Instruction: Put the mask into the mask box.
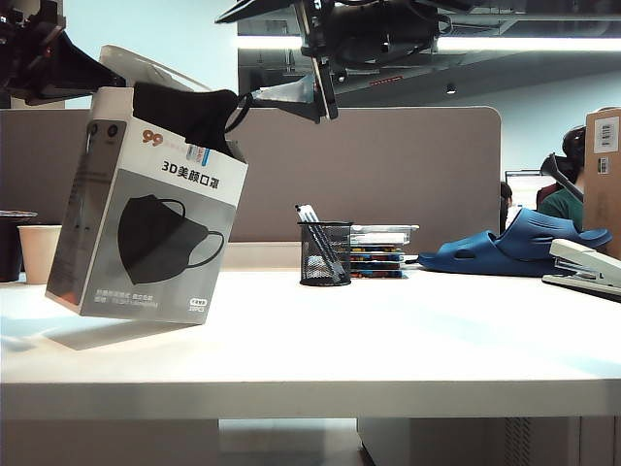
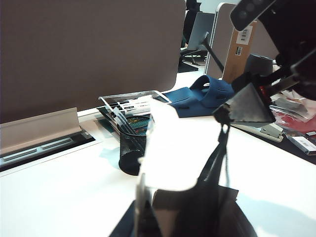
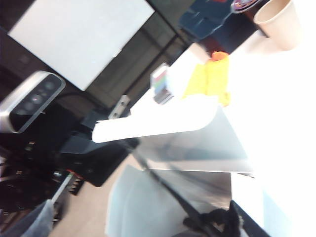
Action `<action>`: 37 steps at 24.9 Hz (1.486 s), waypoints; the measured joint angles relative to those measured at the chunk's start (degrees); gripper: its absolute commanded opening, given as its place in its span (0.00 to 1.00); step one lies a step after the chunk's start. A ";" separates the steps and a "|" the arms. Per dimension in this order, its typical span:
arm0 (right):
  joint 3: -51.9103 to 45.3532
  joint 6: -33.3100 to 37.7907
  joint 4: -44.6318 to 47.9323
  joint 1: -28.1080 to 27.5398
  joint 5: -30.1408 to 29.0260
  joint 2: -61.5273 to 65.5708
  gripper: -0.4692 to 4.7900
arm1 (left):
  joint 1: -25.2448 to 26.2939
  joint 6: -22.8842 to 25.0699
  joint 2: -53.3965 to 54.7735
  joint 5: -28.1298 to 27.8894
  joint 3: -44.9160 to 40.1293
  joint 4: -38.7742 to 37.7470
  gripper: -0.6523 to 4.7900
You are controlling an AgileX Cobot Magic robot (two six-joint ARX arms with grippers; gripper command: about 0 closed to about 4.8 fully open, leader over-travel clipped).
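White worktop (image 1: 388, 340): left gripper (image 1: 82, 73) clamped on tilted box (image 1: 146, 223); right gripper (image 1: 291, 94) spread above. We push mask (image 1: 189, 112) deeper, loop still outside.

I see a mesh pen cup (image 1: 325, 253) on the table (image 1: 388, 340), a stack of cases (image 1: 380, 252) touching it, then a blue clog (image 1: 509, 248) and stapler (image 1: 586, 267).

mask (image 2: 207, 210) in mask box (image 2: 163, 148) opening | right gripper (image 2: 247, 104) above, ear loop (image 2: 223, 148) hanging | pen cup (image 2: 132, 150) behind
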 measured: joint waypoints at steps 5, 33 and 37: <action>0.00 -4.81 -5.57 0.26 1.55 0.00 1.00 | 0.00 -0.02 0.00 0.04 0.00 0.00 0.11; -0.04 -14.95 -14.49 4.55 12.46 0.15 1.00 | -0.07 -2.08 0.00 5.35 0.00 5.44 0.11; -0.04 -19.39 -19.78 4.46 14.16 0.15 1.00 | -0.07 -4.07 0.00 5.35 0.00 9.01 0.11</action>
